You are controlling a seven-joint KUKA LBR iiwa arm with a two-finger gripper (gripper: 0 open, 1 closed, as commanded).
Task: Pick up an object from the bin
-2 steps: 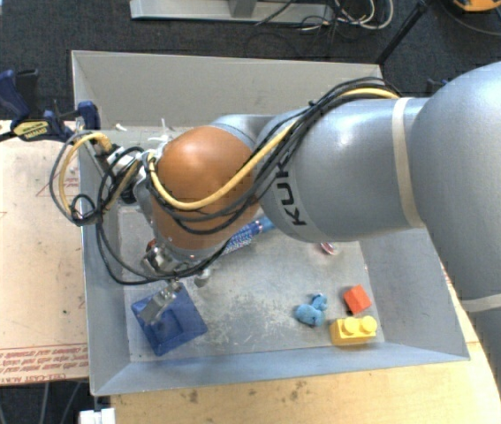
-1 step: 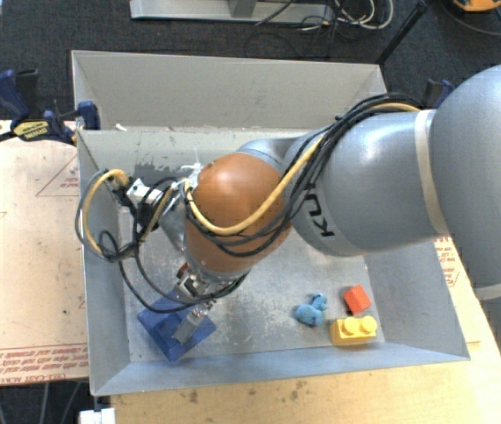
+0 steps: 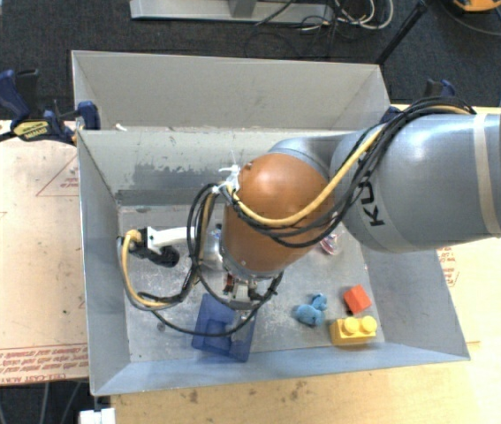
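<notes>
My gripper point(image 3: 243, 291) hangs low over the front middle of the bin, mostly hidden under the wrist's orange cover. Directly below and in front of it lies a dark blue flat block point(image 3: 218, 330), tilted against the bin's front wall; whether the gripper touches it I cannot tell. To its right rest a small light blue piece point(image 3: 310, 311), an orange block point(image 3: 357, 299) and a yellow studded brick point(image 3: 355, 329).
A white and black part of the wrist sticks out to the left above the bin floor among the arm's yellow and black cables. A small pinkish thing point(image 3: 330, 246) peeks out beneath the arm at the right. The arm covers the bin's middle.
</notes>
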